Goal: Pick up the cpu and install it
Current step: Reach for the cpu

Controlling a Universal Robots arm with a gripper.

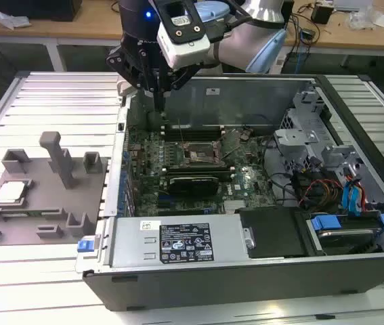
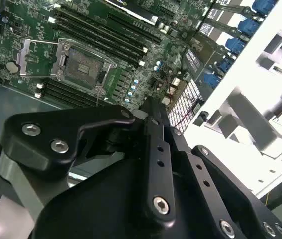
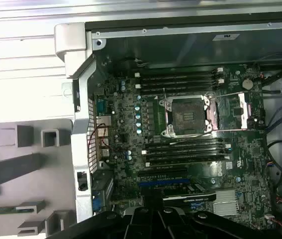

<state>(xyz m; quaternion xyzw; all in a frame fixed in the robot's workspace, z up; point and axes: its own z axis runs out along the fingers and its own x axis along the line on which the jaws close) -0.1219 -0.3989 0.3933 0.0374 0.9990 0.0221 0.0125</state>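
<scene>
The cpu, a small silvery square chip, lies flat in the grey plastic tray on the exterior view's left, outside the computer case. My gripper hangs over the far left corner of the open case, well away from the cpu, with its black fingers pressed together and nothing between them. Both wrist views show these fingers above the green motherboard. The dark motherboard socket stands open, its metal frame folded back.
The open computer case lies on a slatted metal table. Upright blocks rise from the tray. Memory slots flank the socket. Drive bays and blue cables fill the case's right side. A workbench runs behind.
</scene>
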